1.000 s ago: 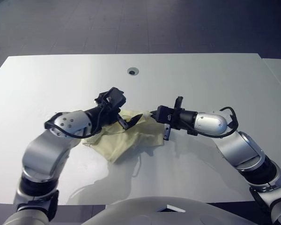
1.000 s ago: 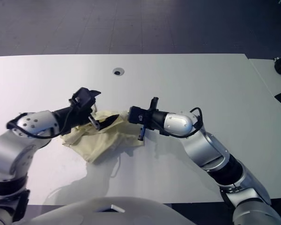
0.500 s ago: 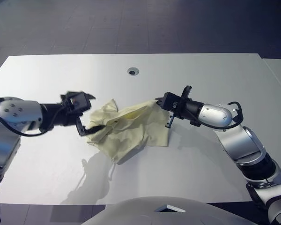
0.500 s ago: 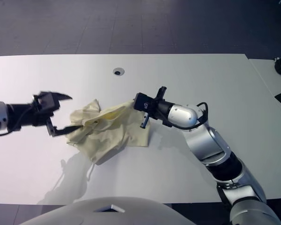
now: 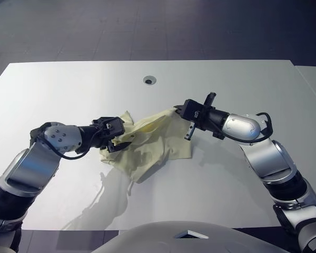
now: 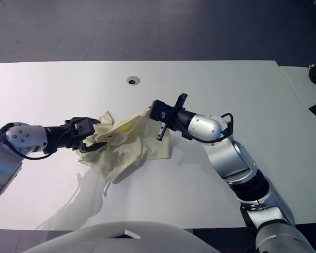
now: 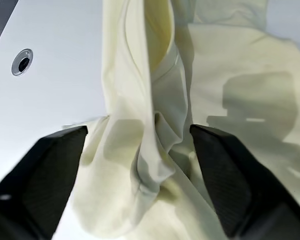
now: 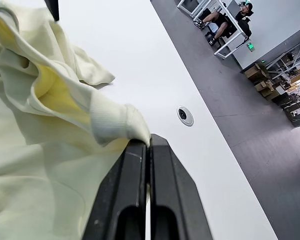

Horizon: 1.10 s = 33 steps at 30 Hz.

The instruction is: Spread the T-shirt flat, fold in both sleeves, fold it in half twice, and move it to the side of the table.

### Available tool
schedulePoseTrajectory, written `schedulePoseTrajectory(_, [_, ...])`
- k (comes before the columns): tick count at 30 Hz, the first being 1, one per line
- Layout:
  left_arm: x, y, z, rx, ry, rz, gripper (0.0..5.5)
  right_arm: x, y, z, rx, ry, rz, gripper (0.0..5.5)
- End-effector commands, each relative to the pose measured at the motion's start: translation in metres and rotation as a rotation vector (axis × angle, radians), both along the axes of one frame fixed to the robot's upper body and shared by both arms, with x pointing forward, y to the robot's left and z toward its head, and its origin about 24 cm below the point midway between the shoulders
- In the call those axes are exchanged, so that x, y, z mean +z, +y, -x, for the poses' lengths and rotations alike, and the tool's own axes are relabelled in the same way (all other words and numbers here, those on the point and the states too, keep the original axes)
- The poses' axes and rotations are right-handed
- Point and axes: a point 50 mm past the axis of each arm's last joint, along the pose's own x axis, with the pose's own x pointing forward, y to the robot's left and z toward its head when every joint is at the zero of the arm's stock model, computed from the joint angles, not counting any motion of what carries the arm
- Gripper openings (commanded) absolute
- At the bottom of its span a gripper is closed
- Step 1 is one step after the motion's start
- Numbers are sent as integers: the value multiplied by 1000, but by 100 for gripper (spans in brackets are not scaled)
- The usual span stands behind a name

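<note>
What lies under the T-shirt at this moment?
The white table lies under the crumpled T-shirt; the right gripper holds one edge raised. The tabletop beneath the cloth is covered, so anything there cannot be seen.

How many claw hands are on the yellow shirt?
2. The left gripper, open, straddles a fold at the T-shirt's left end; the right gripper pinches its far corner.

Bright, even light leaves soft shadows and sheen on the table (image 5: pixel 52 84).
</note>
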Motion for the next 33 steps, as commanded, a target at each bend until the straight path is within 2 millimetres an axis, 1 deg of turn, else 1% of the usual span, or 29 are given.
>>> schedulePoseTrajectory(1, [-1,6,-3,-4,-9,-71,293,3,0,-1,-1,-11,-1,0])
schedulePoseTrajectory(6, [-2,11,-5,-9,-8,-111,211,3,0,-1,-7,-12,-5,0])
schedulePoseTrajectory(8, [-2,13,-6,-7,-8,-117,171,3,-1,-2,-9,-13,-5,0])
schedulePoseTrajectory(9, [-2,13,-7,-6,-10,-119,143,3,-1,-2,-11,-13,-6,0])
schedulePoseTrajectory(10, [-1,14,-8,-4,-14,-117,131,3,-1,-2,-12,-14,-6,0])
schedulePoseTrajectory(16, [8,10,-16,4,-41,-54,21,3,-2,-3,-22,-9,-16,0])
schedulePoseTrajectory(18, [13,9,-22,6,-50,-25,1,5,-5,-6,-33,0,-31,0])
schedulePoseTrajectory(20, [20,8,-32,11,-62,13,1,8,-10,-12,-52,13,-56,0])
schedulePoseTrajectory(23, [28,9,-57,34,-95,37,1,10,-23,-35,-99,53,-97,0])
schedulePoseTrajectory(27, [31,10,-95,61,-114,55,1,14,-38,-87,-179,104,-166,0])
schedulePoseTrajectory(28, [33,7,-109,69,-128,65,1,16,-41,-104,-205,101,-169,0])
schedulePoseTrajectory(30, [39,-1,-137,111,-159,80,1,25,-44,-131,-263,74,-172,0])
schedulePoseTrajectory(31, [43,-4,-149,140,-186,80,1,30,-44,-142,-289,50,-169,0])
schedulePoseTrajectory(33, [59,-13,-170,209,-262,87,1,45,-42,-158,-346,-23,-157,0])
